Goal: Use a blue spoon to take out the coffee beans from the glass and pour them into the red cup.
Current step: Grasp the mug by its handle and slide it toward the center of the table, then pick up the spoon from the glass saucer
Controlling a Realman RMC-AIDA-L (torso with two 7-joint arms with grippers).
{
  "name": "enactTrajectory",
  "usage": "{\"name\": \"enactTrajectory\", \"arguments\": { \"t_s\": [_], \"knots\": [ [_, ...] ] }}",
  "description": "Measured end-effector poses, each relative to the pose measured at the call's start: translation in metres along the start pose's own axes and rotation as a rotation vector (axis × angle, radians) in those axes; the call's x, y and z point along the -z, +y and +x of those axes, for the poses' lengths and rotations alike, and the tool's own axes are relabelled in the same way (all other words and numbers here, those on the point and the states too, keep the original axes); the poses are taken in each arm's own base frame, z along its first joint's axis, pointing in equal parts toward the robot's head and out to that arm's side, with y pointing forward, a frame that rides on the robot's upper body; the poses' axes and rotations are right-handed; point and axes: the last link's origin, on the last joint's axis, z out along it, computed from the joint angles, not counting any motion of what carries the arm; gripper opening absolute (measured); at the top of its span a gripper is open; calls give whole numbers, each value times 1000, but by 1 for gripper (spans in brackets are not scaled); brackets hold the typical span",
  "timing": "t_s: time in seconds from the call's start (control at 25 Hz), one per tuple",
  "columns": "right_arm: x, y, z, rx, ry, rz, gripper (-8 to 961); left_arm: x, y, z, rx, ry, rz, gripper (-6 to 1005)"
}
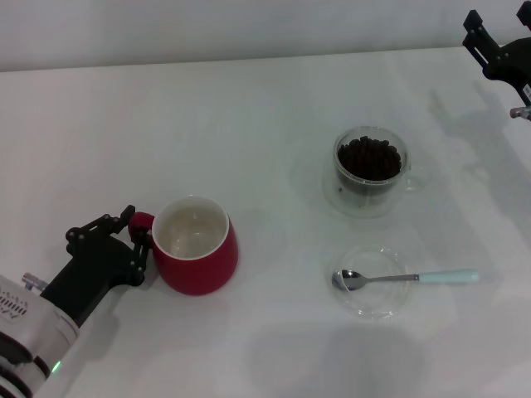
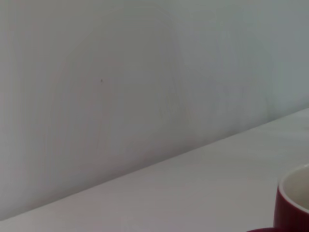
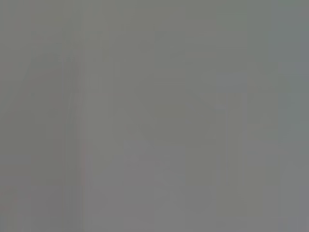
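The left gripper (image 1: 137,236) sits lowest in the head view, at the near left of the white table (image 1: 265,108), its black fingers closed on the red loop handle of the red cup (image 1: 196,246). The cup stands upright with its white interior showing and no contents visible; the left wrist view catches only a sliver of its rim and red wall (image 2: 292,205). Right of the cup, well apart from it, the blue spoon (image 1: 404,278) lies flat across a clear glass saucer (image 1: 373,282), metal bowl resting on the saucer and pale blue handle pointing right, past the saucer's edge. Farther back, beyond the saucer, the glass (image 1: 370,170) stands upright on a clear glass base, side handle to the right, holding the coffee beans (image 1: 369,159) up to near its rim. The right gripper (image 1: 498,50) hangs at the far right corner, clear of all items; its fingers are wide apart. The right wrist view shows only a uniform grey field.
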Motion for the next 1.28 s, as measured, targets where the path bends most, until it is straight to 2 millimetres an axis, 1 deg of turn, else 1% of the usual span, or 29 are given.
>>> {"name": "enactTrajectory", "arguments": {
  "t_s": [0.48,0.68,0.8,1.0,1.12,1.28],
  "knots": [
    [0,0,-1,-2,-3,3,851,10,3,-5,44,-3,33,353],
    [-3,0,-2,5,-5,-6,849,15,7,-7,66,-4,42,466],
    [-3,0,-2,7,-5,-7,849,20,8,-9,75,-1,51,663],
    [-2,0,-2,8,-7,-8,847,31,9,-10,90,23,73,727],
    [-1,0,-2,8,-8,-9,846,35,10,-11,95,25,80,725],
    [1,-2,-2,8,-10,-4,845,46,10,-14,118,32,115,723]
  ]
}}
